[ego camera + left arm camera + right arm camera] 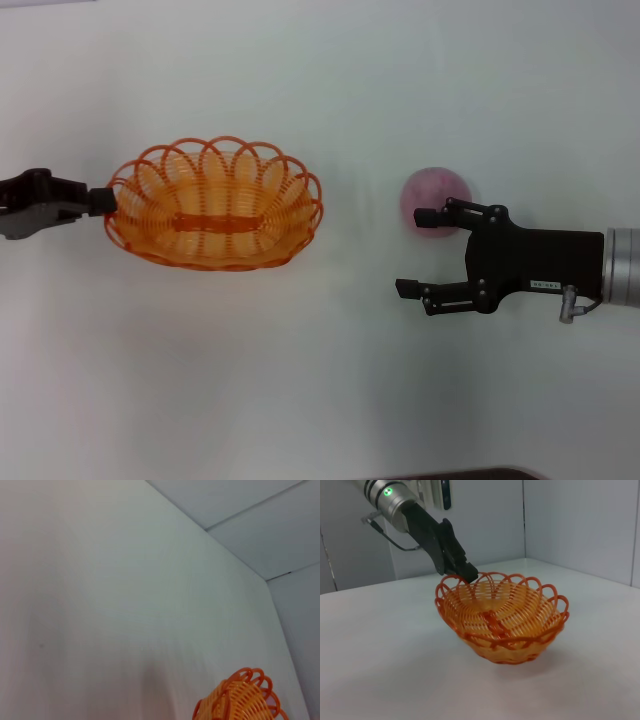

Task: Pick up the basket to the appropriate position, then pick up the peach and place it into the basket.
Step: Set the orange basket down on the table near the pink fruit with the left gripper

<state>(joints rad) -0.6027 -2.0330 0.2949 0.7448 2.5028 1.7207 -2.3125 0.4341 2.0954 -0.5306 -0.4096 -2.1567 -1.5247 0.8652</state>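
The basket [214,205] is an oval of orange openwork strands with a scalloped looped rim, tilted with one end lifted off the smooth white table [300,400]. The left gripper [103,201] is clamped on the rim at that end. Well apart from the basket, on its far side from that gripper, lies the round, fuzzy pink peach [432,197], with the right gripper [418,252] just beside it, fingers spread wide. Pale panelled walls [570,525] stand behind the table.

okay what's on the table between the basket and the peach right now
Nothing: in the head view the stretch of white table between the basket and the peach is bare. The open right gripper sits beside the peach, not between them.
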